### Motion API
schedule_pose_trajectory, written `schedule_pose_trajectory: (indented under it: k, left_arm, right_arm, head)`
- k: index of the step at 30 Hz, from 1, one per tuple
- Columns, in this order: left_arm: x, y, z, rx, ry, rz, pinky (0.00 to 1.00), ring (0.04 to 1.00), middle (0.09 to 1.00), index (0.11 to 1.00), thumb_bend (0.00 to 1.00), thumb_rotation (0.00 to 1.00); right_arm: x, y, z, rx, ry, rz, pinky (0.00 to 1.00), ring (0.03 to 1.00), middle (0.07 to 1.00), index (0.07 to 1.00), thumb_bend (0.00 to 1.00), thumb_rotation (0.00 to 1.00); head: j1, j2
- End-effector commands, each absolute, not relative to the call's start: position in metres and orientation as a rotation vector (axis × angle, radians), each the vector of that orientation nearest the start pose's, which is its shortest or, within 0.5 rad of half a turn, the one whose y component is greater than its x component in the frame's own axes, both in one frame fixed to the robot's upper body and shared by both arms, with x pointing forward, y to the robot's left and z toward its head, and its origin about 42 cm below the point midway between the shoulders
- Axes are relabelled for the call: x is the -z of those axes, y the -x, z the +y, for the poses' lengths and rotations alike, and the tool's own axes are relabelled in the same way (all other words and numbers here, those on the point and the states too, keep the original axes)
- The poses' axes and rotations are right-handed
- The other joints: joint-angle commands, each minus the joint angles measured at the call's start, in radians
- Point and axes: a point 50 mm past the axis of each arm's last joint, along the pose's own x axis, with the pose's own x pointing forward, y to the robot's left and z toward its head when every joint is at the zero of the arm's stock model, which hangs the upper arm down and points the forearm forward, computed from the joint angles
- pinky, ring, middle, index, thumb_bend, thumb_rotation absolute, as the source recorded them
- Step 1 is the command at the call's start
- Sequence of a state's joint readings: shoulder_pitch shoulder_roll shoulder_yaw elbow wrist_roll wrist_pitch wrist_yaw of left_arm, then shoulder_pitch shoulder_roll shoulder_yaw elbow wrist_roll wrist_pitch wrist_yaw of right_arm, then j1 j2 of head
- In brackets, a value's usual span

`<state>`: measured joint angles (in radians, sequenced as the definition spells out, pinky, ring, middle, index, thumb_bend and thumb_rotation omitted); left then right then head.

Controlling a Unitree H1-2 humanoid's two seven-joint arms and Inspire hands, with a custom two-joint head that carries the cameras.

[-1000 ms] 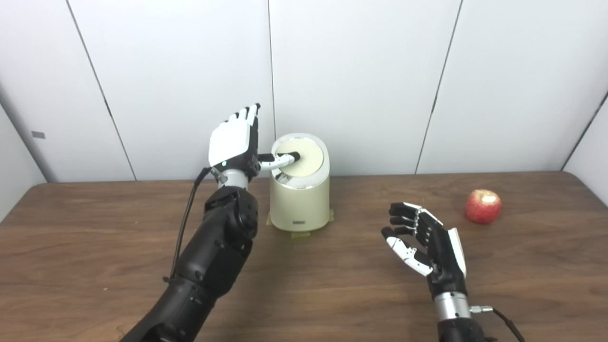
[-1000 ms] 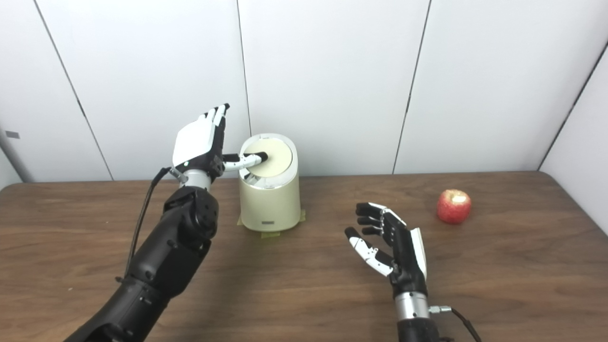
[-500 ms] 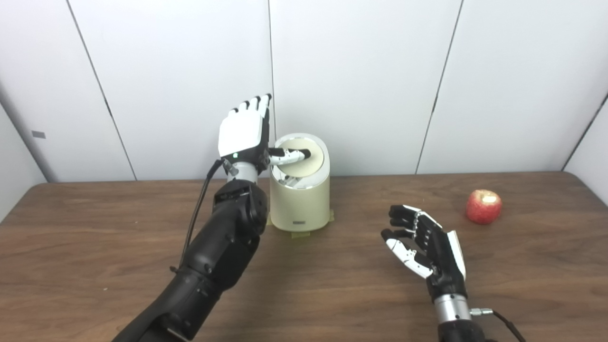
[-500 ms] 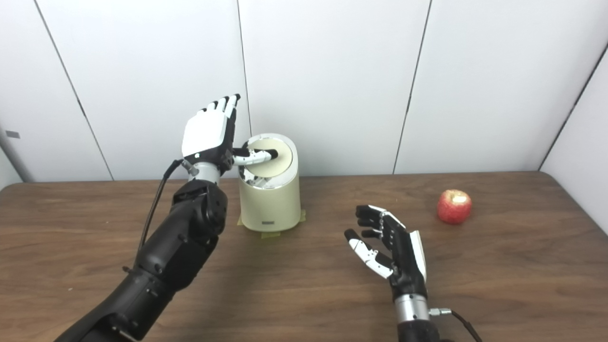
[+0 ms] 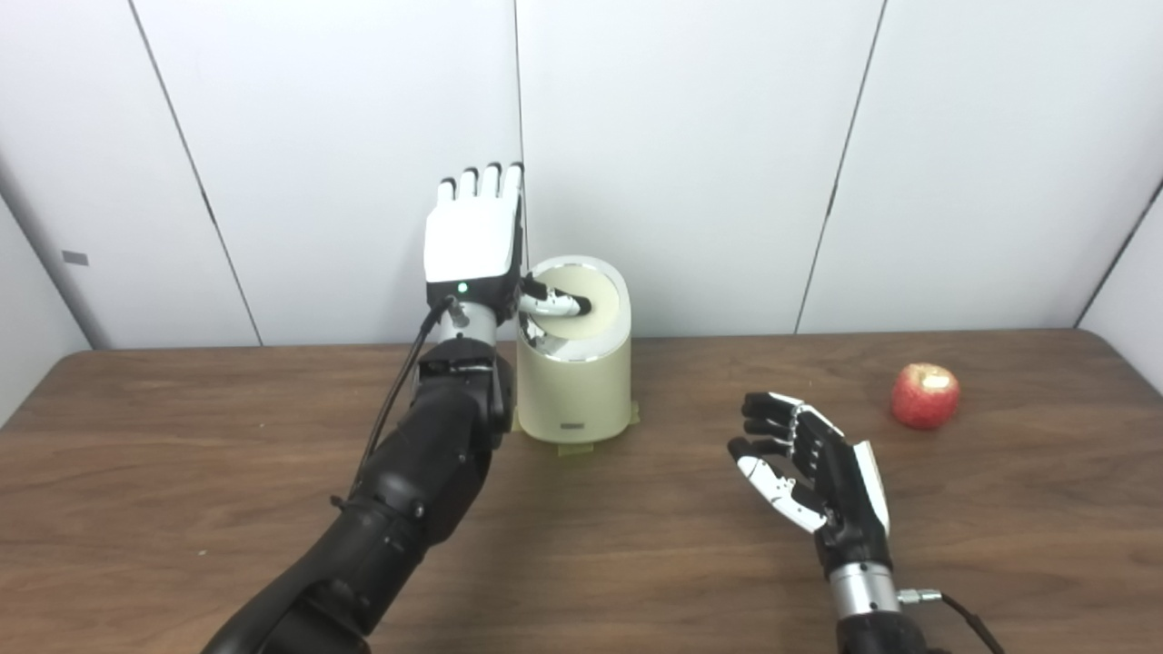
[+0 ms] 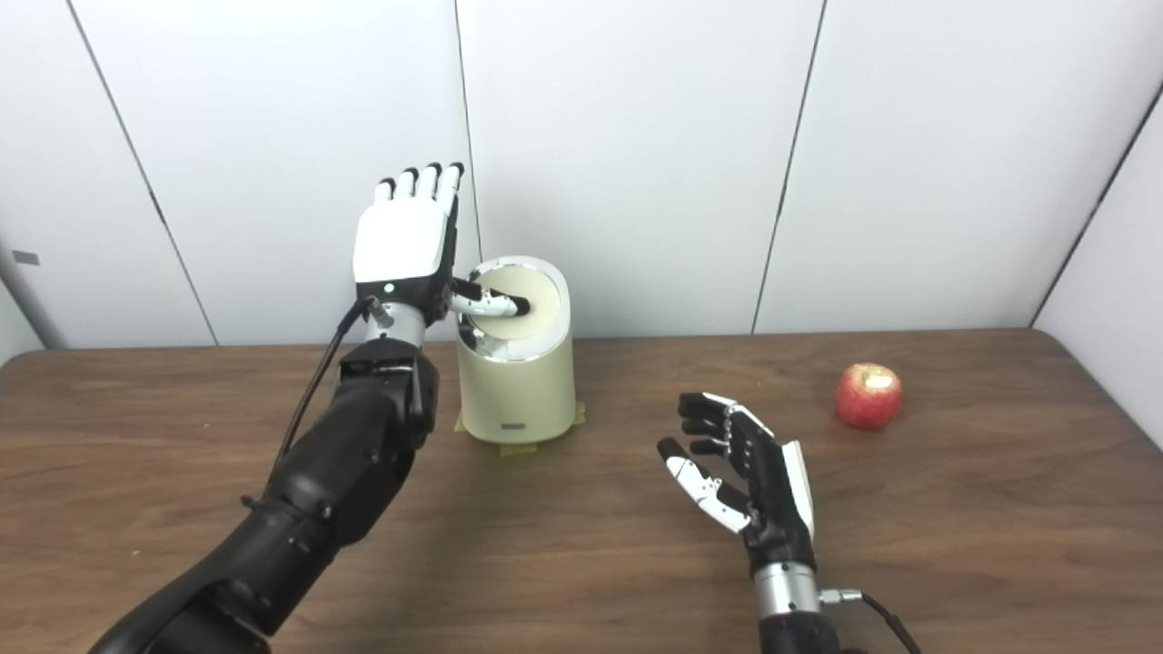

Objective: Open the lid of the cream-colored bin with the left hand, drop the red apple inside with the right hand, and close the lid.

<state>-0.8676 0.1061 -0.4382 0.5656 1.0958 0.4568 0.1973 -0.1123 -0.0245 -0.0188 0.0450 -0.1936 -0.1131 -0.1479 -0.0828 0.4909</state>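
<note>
Lid (image 5: 574, 300) opening is judged under way, pressed by the open left hand's (image 5: 474, 238) thumb; apple (image 5: 924, 394), at 3 o'clock, awaits the empty, loosely curled right hand (image 5: 813, 472).

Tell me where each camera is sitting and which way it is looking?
Left eye view: on the robot's head, looking forward and down at the table; both arms rise from the bottom edge, left hand beside the cream bin.
Right eye view: on the head, a little to the right, facing the same way; the bin sits further left in the picture; both arms show, right hand loosely curled.
Shared: bin, red apple, both hands, white wall.
</note>
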Motion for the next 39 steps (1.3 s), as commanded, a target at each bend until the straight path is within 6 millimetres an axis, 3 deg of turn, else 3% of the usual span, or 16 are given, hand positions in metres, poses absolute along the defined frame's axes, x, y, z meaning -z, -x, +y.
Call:
schedule_pose_trajectory:
  k: [1, 4, 11, 12, 13, 14, 15, 16, 17, 18, 21, 25, 29, 34, 39]
  left_arm:
    - [-0.275, -0.512, 0.114, -0.249, -1.544, -0.308, 1.0, 1.0, 1.0, 1.0, 1.0, 0.1]
    - [-0.268, -0.513, 0.118, -0.242, -1.594, -0.296, 1.0, 1.0, 1.0, 1.0, 1.0, 0.13]
    - [-0.258, -0.511, 0.124, -0.226, -1.632, -0.303, 1.0, 1.0, 1.0, 1.0, 1.0, 0.15]
    - [-0.259, -0.511, 0.123, -0.227, -1.615, -0.308, 1.0, 1.0, 1.0, 1.0, 0.99, 0.24]
    - [-0.259, -0.51, 0.123, -0.227, -1.603, -0.312, 1.0, 1.0, 1.0, 1.0, 0.91, 0.4]
    - [-0.26, -0.51, 0.122, -0.225, -1.584, -0.308, 1.0, 1.0, 1.0, 1.0, 0.89, 0.45]
    - [-0.264, -0.509, 0.12, -0.219, -1.544, -0.298, 1.0, 1.0, 1.0, 1.0, 0.82, 0.6]
    - [-0.268, -0.507, 0.118, -0.207, -1.478, -0.303, 1.0, 1.0, 1.0, 1.0, 0.75, 0.8]
    - [-0.274, -0.505, 0.116, -0.188, -1.379, -0.324, 1.0, 1.0, 1.0, 1.0, 0.69, 0.92]
    - [-0.281, -0.502, 0.114, -0.167, -1.214, -0.346, 1.0, 1.0, 1.0, 1.0, 0.66, 0.96]
    - [-0.301, -0.492, 0.111, -0.13, -0.723, -0.416, 1.0, 1.0, 1.0, 1.0, 0.65, 1.0]
    - [-0.321, -0.48, 0.105, -0.085, -0.382, -0.515, 1.0, 1.0, 1.0, 1.0, 0.64, 1.0]
    - [-0.331, -0.47, 0.107, -0.069, -0.333, -0.595, 1.0, 1.0, 1.0, 1.0, 0.57, 1.0]
    - [-0.333, -0.453, 0.114, -0.051, -0.292, -0.642, 1.0, 1.0, 1.0, 1.0, 0.52, 1.0]
    - [-0.318, -0.434, 0.135, -0.106, -0.259, -0.673, 0.95, 0.982, 0.984, 0.967, 0.38, 1.0]
  right_arm:
    - [-0.136, -0.323, -0.217, 0.136, 0.193, -0.258, 0.61, 0.683, 0.695, 0.672, 0.25, 0.25]
    - [-0.137, -0.322, -0.216, 0.131, 0.166, -0.243, 0.63, 0.698, 0.706, 0.681, 0.26, 0.32]
    - [-0.137, -0.322, -0.216, 0.136, 0.164, -0.24, 0.64, 0.704, 0.706, 0.679, 0.26, 0.3]
    - [-0.137, -0.322, -0.216, 0.135, 0.158, -0.239, 0.63, 0.7, 0.703, 0.678, 0.26, 0.3]
    - [-0.137, -0.322, -0.216, 0.135, 0.152, -0.238, 0.63, 0.7, 0.705, 0.679, 0.26, 0.3]
    - [-0.137, -0.322, -0.216, 0.134, 0.152, -0.24, 0.63, 0.7, 0.705, 0.679, 0.26, 0.3]
    - [-0.137, -0.322, -0.216, 0.135, 0.161, -0.247, 0.63, 0.699, 0.705, 0.679, 0.26, 0.3]
    - [-0.137, -0.322, -0.217, 0.136, 0.175, -0.253, 0.63, 0.696, 0.702, 0.677, 0.26, 0.3]
    - [-0.137, -0.322, -0.217, 0.134, 0.181, -0.255, 0.63, 0.695, 0.699, 0.676, 0.25, 0.29]
    - [-0.138, -0.322, -0.216, 0.133, 0.185, -0.256, 0.63, 0.699, 0.703, 0.68, 0.25, 0.3]
    - [-0.138, -0.321, -0.216, 0.135, 0.186, -0.254, 0.63, 0.698, 0.698, 0.678, 0.25, 0.3]
    - [-0.136, -0.322, -0.216, 0.134, 0.168, -0.247, 0.63, 0.695, 0.698, 0.674, 0.26, 0.3]
    - [-0.137, -0.323, -0.216, 0.133, 0.179, -0.24, 0.63, 0.697, 0.704, 0.68, 0.26, 0.33]
    - [-0.136, -0.324, -0.217, 0.136, 0.191, -0.253, 0.61, 0.679, 0.693, 0.674, 0.25, 0.28]
    - [-0.14, -0.324, -0.217, 0.164, 0.215, -0.269, 0.59, 0.671, 0.685, 0.666, 0.24, 0.29]
  head:
    - [0.0, 0.001]
    - [0.0, 0.002]
    - [-0.002, 0.003]
    - [-0.002, 0.004]
    - [-0.002, 0.004]
    - [-0.001, 0.004]
    - [-0.001, 0.004]
    - [-0.001, 0.004]
    - [-0.004, 0.003]
    - [-0.006, 0.004]
    - [-0.006, 0.004]
    - [-0.003, -0.001]
    - [-0.005, -0.004]
    - [0.004, -0.005]
    - [0.009, 0.002]
